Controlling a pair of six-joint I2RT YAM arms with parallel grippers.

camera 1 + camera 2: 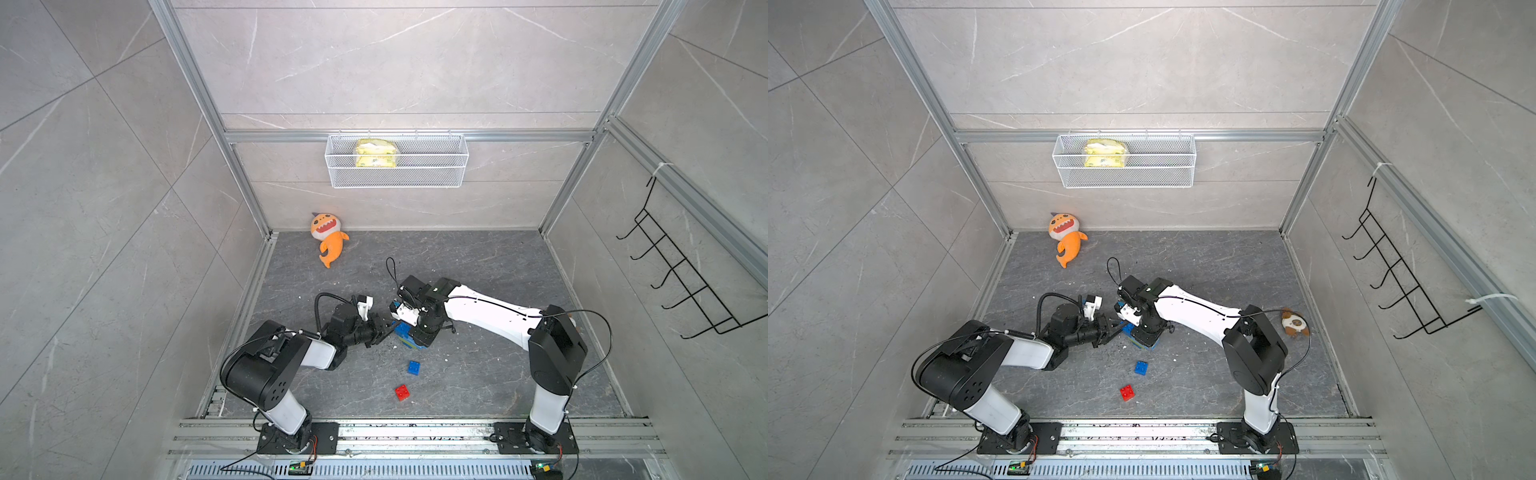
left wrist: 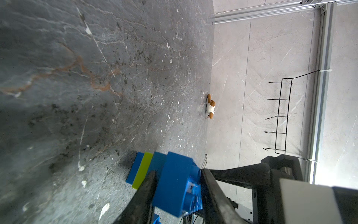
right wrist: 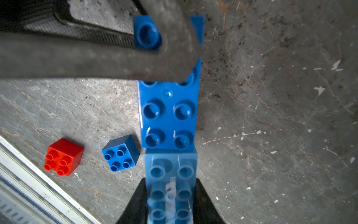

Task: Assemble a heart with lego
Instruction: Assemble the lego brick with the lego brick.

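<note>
The heart (image 1: pixel 404 333) (image 1: pixel 1144 340) stands mid-floor as a stack of blue and lime-green lego layers (image 2: pixel 142 170). My left gripper (image 1: pixel 384 328) (image 1: pixel 1112 329) (image 2: pixel 178 172) comes in from the left and is shut on a blue brick (image 2: pixel 178 184) at the stack's top; one of its fingers (image 3: pixel 96 58) crosses that brick (image 3: pixel 147 33). My right gripper (image 1: pixel 417 336) (image 1: pixel 1148 332) (image 3: pixel 170 180) points down and is shut on the heart's long blue brick (image 3: pixel 170 194). A loose blue square brick (image 1: pixel 413 368) (image 1: pixel 1141 368) (image 3: pixel 121 153) and a red square brick (image 1: pixel 402 392) (image 1: pixel 1128 392) (image 3: pixel 63 157) lie in front.
An orange plush fish (image 1: pixel 328 239) (image 1: pixel 1067 239) lies at the back left. A small brown-and-white plush (image 1: pixel 1293 323) (image 2: pixel 210 106) sits by the right wall. A wire basket (image 1: pixel 397 178) hangs on the back wall, a black hook rack (image 1: pixel 681 274) on the right wall.
</note>
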